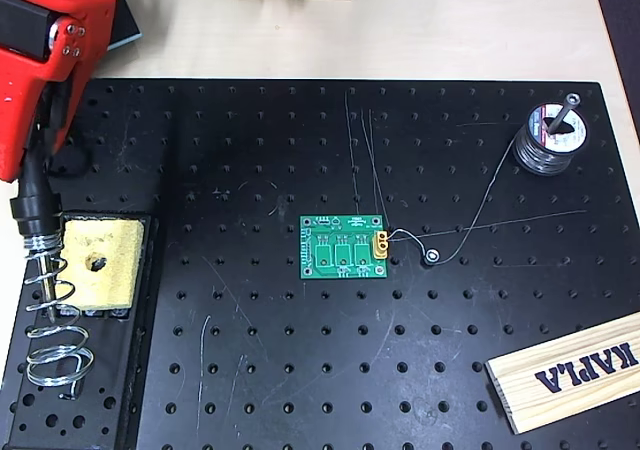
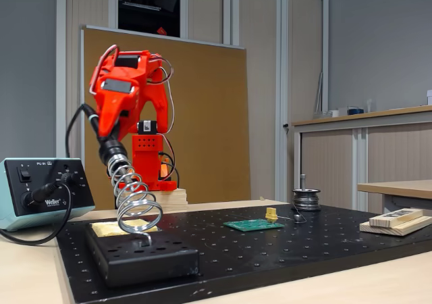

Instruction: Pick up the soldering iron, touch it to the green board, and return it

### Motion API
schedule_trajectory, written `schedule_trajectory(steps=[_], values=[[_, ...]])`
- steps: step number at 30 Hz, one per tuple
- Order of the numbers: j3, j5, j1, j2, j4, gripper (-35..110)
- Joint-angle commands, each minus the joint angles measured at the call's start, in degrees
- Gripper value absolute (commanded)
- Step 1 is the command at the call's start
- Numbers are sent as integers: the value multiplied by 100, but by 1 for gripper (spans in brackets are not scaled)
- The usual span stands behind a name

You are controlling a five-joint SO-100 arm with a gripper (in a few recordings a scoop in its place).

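In the fixed view, nearest the camera at lower left, the coiled silver wire spring holder rises from its black base, and my red two-finger gripper sits at the top of that coil with its fingers closing around the long slim black soldering iron, whose tip end is sunk into the spring. Beyond it, mid-frame on the large black perforated plate, the small square green circuit board with a yellow connector lies flat, well apart from me. Seen from overhead I am in the upper left corner, the board near the centre.
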Motion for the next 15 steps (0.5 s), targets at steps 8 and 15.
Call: schedule_trajectory(steps=[8, 15], values=[[-466, 44, 53, -185, -132, 0], [-369, 141, -26, 18, 35, 0]])
